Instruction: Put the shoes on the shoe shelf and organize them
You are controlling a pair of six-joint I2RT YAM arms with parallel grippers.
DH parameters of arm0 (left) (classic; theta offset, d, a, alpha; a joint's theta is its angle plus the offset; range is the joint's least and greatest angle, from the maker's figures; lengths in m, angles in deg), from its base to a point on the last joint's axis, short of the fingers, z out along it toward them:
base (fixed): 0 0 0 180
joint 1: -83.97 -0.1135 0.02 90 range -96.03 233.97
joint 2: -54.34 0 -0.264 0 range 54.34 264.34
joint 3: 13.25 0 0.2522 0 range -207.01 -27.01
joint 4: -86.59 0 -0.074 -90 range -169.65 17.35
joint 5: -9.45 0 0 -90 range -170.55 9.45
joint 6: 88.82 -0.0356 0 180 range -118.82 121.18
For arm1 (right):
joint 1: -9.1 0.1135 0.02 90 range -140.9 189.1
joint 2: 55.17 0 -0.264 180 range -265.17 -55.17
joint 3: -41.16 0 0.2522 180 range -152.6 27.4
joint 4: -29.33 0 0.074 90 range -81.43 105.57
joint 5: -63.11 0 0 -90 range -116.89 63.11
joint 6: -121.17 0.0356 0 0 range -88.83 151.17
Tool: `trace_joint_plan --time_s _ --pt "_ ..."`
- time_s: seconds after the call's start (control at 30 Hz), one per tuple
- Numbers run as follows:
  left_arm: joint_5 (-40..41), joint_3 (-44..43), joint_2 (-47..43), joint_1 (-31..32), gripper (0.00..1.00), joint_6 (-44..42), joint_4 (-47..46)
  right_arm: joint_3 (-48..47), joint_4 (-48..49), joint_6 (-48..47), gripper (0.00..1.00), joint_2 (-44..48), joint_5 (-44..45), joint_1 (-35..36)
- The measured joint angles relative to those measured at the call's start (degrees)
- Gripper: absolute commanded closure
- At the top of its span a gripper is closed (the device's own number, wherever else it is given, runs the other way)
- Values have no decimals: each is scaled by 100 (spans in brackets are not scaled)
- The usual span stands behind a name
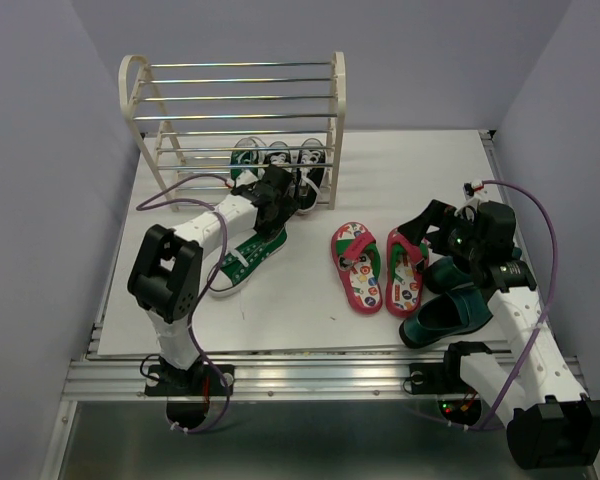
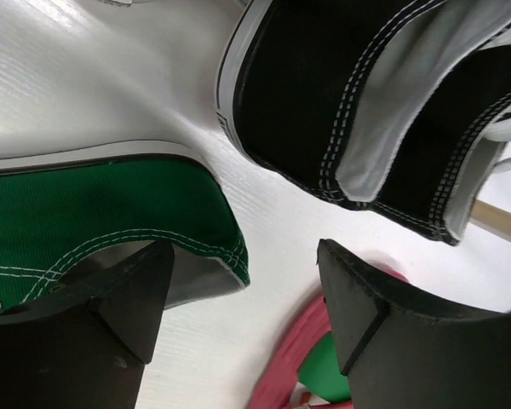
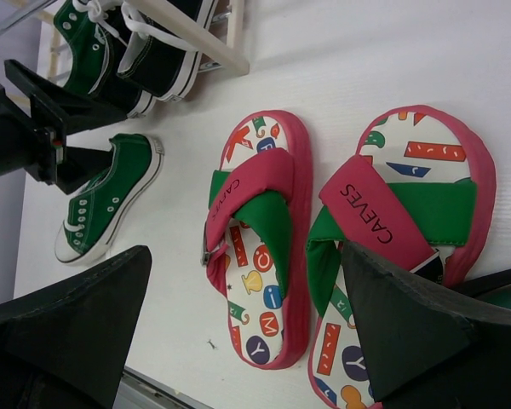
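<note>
Clearance: left tool wide open, empty; green sneaker heel beside one finger, black sneaker ahead, counter strip between them. Right tool wide open, empty, above flip-flops; shelf beyond.

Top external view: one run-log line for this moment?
left jaws open, by green sneaker heel | right jaws open, facing flip-flops | teal loafers on table | shoe shelf upper tiers bare
</note>
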Motion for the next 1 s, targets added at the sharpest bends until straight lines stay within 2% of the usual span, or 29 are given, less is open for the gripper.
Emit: trace_joint_plan --time_s 0.03,0.13,0.17,0.2,0.23,0.27,0.47,0.6,0.87,1.0 --pt "0 0 52 9 28 -15 2 0 0 -7 0 0 17 0" --pt "-20 0 173 11 48 -96 9 0 0 -24 0 0 33 0" --pt "-33 0 195 11 65 -129 15 0 0 -35 0 0 35 0" --pt "-48 -2 208 13 75 -195 13 0 0 -37 0 0 42 0" --pt "-55 -2 227 39 91 -243 28 0 0 -39 0 0 48 0" --pt "-55 -4 240 39 100 -350 26 0 0 -39 0 0 50 0" --pt "-39 -210 275 177 100 -1241 9 0 0 -44 0 9 96 0" --pt "4 -479 372 522 100 -2232 0 0 0 -44 0 11 98 0" --pt "431 -868 433 2076 100 -4118 7 0 0 -61 0 11 101 0" --pt "533 -804 420 2378 100 -4476 44 0 0 -68 0 11 116 0"
